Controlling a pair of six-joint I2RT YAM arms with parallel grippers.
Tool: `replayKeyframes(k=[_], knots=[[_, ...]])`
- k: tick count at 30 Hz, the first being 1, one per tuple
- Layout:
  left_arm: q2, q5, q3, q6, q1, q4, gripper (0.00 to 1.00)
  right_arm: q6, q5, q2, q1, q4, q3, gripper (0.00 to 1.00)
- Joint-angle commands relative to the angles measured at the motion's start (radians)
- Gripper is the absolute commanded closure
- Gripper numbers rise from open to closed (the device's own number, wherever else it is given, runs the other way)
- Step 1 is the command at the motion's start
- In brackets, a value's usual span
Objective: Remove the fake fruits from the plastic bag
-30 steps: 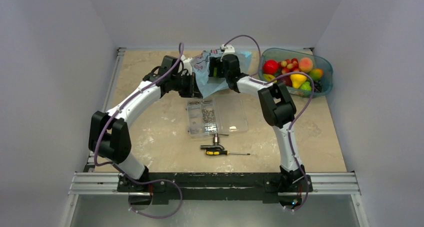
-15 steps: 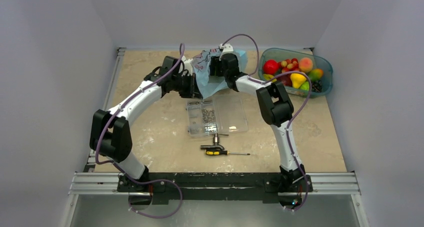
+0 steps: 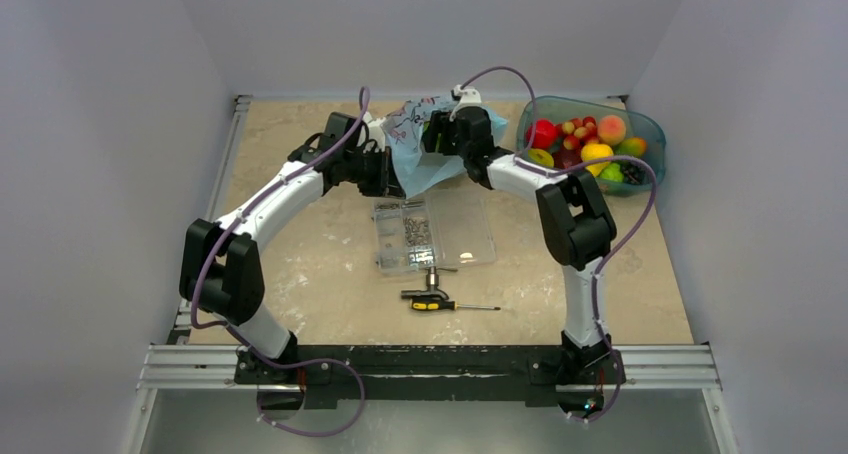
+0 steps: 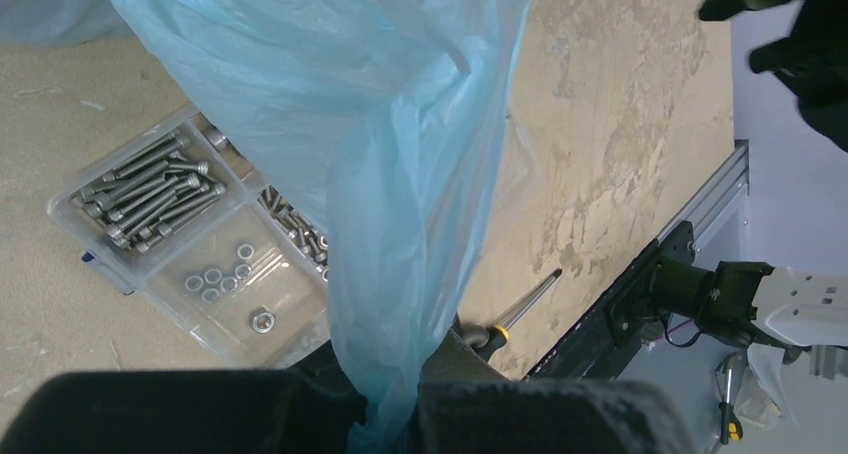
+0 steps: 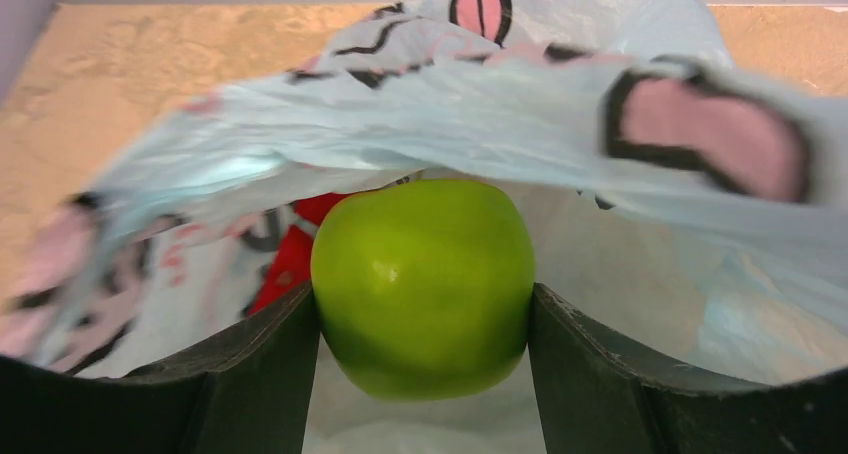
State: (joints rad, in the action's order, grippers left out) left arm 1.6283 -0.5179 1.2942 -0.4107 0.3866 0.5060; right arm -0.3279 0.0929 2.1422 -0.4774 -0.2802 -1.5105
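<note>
The light blue plastic bag [image 3: 412, 146] with pink and dark marks hangs at the back of the table between both wrists. My left gripper [image 4: 390, 414] is shut on a gathered fold of the bag [image 4: 400, 174], holding it up. My right gripper [image 5: 423, 304] is inside the bag's mouth [image 5: 500, 104], shut on a glossy green apple [image 5: 423, 274] that fills the space between both fingers. A red fruit [image 5: 288, 266] lies in the bag just behind and left of the apple. In the top view my right gripper's body is visible, with only its fingers in the bag.
A teal see-through tub [image 3: 648, 126] holding several fake fruits stands at the back right. A clear compartment box of screws [image 3: 462, 236] lies under the bag, mid-table. A yellow-and-black screwdriver [image 3: 440, 303] lies nearer the bases.
My right gripper's jaws have narrowed onto the green apple, and its wrist has shifted a little to the right. The left arm holds still with the bag.
</note>
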Motion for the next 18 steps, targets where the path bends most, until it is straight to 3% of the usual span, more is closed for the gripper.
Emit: replayKeyframes(k=[1, 10, 18], knots=[[-0.001, 0.007, 0.042, -0.009, 0.002, 0.010, 1.00, -0.092, -0.085, -0.148, 0.003, -0.063, 0.078, 0.84], [0.008, -0.006, 0.063, -0.018, -0.020, 0.028, 1.00, -0.144, -0.139, -0.293, 0.007, 0.021, 0.149, 1.00], [0.059, 0.019, 0.103, -0.082, -0.038, 0.077, 1.00, -0.085, -0.058, -0.581, 0.074, -0.004, 0.329, 1.00]])
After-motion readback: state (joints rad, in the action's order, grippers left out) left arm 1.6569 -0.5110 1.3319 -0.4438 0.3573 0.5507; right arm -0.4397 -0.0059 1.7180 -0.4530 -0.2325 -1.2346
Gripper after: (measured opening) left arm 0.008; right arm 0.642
